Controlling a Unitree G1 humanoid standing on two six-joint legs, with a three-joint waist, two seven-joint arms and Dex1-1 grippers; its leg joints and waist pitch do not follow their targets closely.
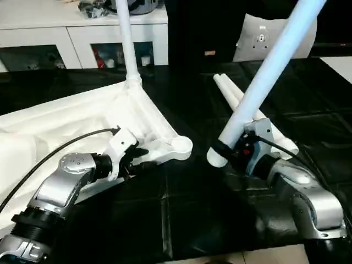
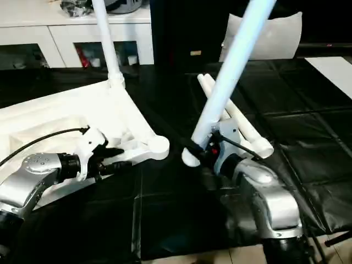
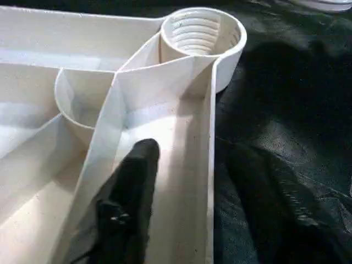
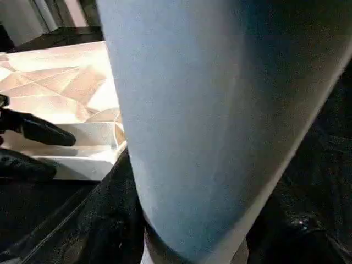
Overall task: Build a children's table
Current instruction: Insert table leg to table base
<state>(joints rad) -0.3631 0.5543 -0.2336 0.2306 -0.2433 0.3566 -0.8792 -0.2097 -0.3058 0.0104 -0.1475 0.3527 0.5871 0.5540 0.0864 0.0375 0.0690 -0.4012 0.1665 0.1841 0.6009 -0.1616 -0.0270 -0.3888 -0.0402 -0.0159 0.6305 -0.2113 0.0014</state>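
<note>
I am looking at the table top (image 1: pixel 82 118) lying upside down toward the left edge of the black work table (image 1: pixel 181 209), ribs up. One leg (image 1: pixel 125 38) is already standing upright in its far corner socket. The near corner socket (image 3: pixel 201 33) is sitting empty, its threads showing inside. My left claw (image 1: pixel 133 157) is straddling the rim just left of that socket: one black finger (image 3: pixel 129 203) is lying inside the ribbed tray and the other outside the wall, but whether they are pinching the wall I cannot tell. My right claw (image 1: pixel 234 151) is clamping a second leg (image 1: pixel 264 77) near its lower end, holding it slanted above the cloth, just right of the empty socket. Two more legs (image 1: pixel 242 102) are lying side by side behind it, near the middle of the work table. I am finding no readable writing.
</note>
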